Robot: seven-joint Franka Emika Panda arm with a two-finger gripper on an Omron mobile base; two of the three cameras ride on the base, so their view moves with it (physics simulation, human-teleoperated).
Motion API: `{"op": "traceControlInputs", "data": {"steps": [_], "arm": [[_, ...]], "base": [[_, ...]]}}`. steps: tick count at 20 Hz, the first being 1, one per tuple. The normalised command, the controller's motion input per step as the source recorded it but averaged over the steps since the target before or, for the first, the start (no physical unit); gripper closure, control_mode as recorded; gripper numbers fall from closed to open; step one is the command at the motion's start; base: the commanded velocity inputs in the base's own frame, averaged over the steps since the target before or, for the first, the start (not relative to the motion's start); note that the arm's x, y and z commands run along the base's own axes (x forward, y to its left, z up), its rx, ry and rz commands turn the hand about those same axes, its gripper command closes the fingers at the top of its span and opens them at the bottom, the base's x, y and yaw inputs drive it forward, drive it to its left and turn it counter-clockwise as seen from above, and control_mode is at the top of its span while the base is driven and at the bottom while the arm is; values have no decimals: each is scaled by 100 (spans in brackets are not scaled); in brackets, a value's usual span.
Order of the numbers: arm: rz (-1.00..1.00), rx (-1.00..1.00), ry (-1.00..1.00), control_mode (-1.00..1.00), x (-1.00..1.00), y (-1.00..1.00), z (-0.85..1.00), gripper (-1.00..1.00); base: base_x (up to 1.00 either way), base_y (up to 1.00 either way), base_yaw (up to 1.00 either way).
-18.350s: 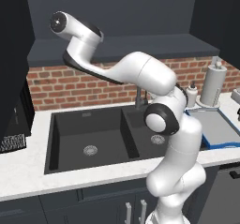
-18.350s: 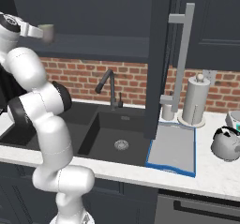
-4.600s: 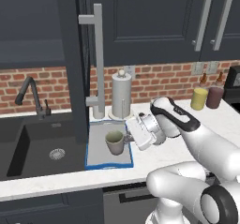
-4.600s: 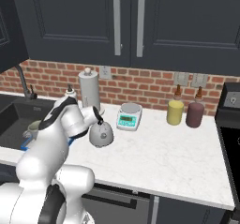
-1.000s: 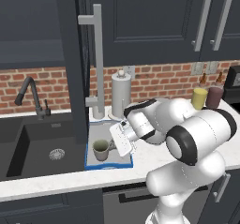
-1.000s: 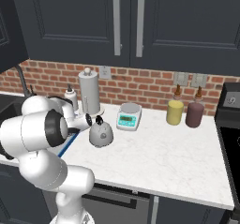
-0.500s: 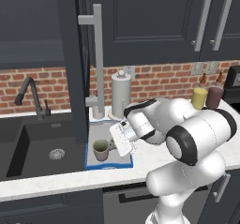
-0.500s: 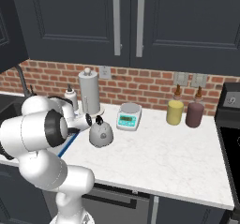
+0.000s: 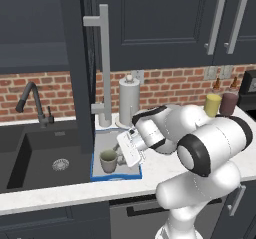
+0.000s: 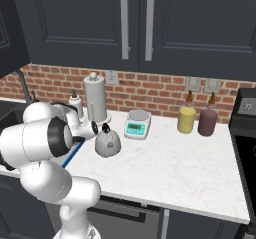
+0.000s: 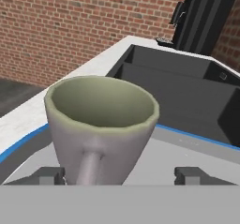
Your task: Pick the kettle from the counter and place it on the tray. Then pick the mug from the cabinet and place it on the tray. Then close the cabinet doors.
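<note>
Mug (image 9: 108,161): upright on the tray (image 9: 102,141), at its front left part, handle turned toward the robot's hand; the hand view has it close up (image 11: 101,127), pale green inside, loop handle facing the camera.
Gripper (image 9: 121,155): low over the tray just right of the mug; fingertips (image 11: 47,175) stand wide apart on either side of the mug's handle, clear of the mug wall, so the fingers are open and hold nothing.
Tray: flat on the counter (image 9: 60,190) just right of the black sink (image 9: 45,158), blue rim showing along its front edge.
Kettle (image 10: 107,142): on the counter beside the tray, not on it, near a small kitchen scale (image 10: 137,124).
Paper-towel roll (image 9: 129,102): upright behind the tray against the brick wall.
Cabinet door (image 9: 82,68): swung open toward the room, its long silver bar handle (image 9: 103,65) standing above the tray.
Arm: bent low across the counter from the right.
</note>
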Motion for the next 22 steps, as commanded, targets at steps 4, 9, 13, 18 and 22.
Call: {"op": "traceControlInputs", "data": {"steps": [4,9,13,18,22], "arm": [[0,0,0,-100,-5,0,3,-100],[0,0,0,-100,-17,-3,16,-100],[-2,0,0,-100,-28,-14,20,-100],[-6,1,0,-100,-30,-14,29,-100],[-14,0,0,-100,-30,0,40,-100]], "base": [[0,0,0],[0,0,0],[0,0,0],[0,0,0],[0,0,0]]}}
